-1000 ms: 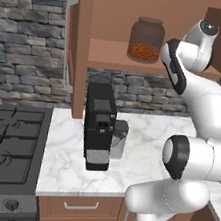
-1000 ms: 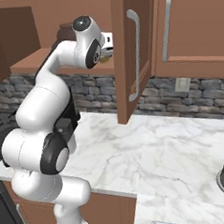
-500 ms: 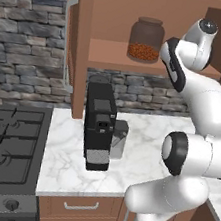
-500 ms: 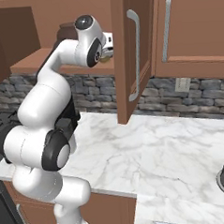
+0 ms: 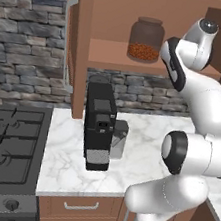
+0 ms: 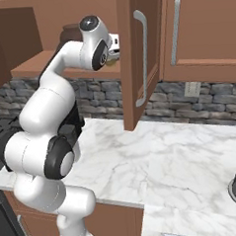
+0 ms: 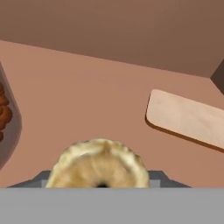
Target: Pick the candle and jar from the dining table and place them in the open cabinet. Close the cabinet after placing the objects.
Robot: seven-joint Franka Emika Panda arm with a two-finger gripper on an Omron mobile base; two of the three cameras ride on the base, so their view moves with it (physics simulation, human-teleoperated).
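Observation:
The jar (image 5: 145, 39), clear glass with reddish-brown granules, stands on the shelf of the open cabinet (image 5: 106, 53); its edge shows at the left of the hand view (image 7: 5, 118). My arm reaches into that cabinet to the right of the jar. The candle (image 7: 99, 166), a squat tan-gold cylinder, sits between my gripper's (image 7: 99, 178) fingers just above the shelf floor, and the gripper is shut on it. From the right base view the gripper (image 6: 113, 50) is at the shelf with the candle (image 6: 110, 61) under it. The dining table is out of view.
A pale wooden board (image 7: 188, 118) lies on the shelf to the right of the candle. The open cabinet door (image 6: 136, 54) hangs close on the arm's right. Below, a black coffee machine (image 5: 99, 126) stands on the marble counter (image 5: 140, 158), beside a stove (image 5: 4, 151).
The arm has barely shifted inside the cabinet. The jar has stayed where it was.

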